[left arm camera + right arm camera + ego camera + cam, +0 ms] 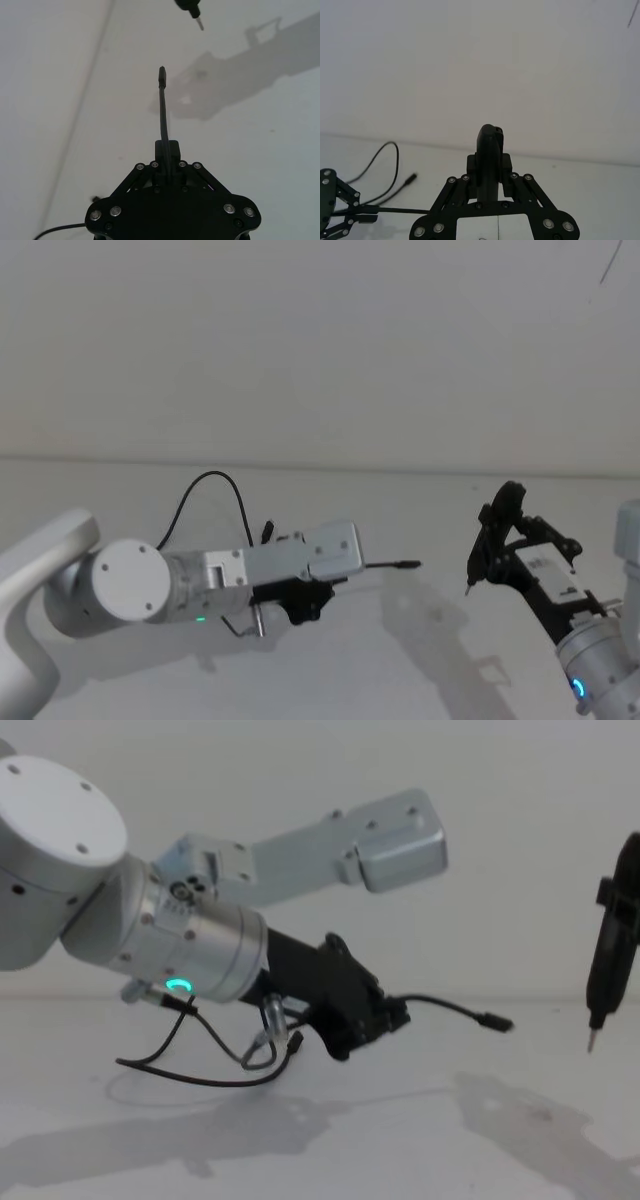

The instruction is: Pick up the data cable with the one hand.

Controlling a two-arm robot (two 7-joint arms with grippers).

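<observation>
On my head feed the white bench takes up the lower half, with a bare pale wall behind it. The left arm is the biggest thing on it, reaching in from the left and lying low across the surface, a green ring light glowing on its silver cylinder.

At its end the left gripper hangs clear above the bench, and its fingers are together, clamped on the data cable. A short stretch of the cable sticks straight out past the fingertips and ends in a small black plug held in the air, pointing toward the right arm's side. Behind the grip, the rest of the cord droops under the wrist in a loose loop that touches the bench, and from the head view I also see it arching up behind the arm.

The right gripper sits well apart on the right, raised off the bench. Its fingers are closed around a slim black pen-like tool, which stands nearly upright with its metal tip pointing down and clear of the surface. The cable's free plug lies between the two grippers, nearer the left one, and is not touching the tool.
</observation>
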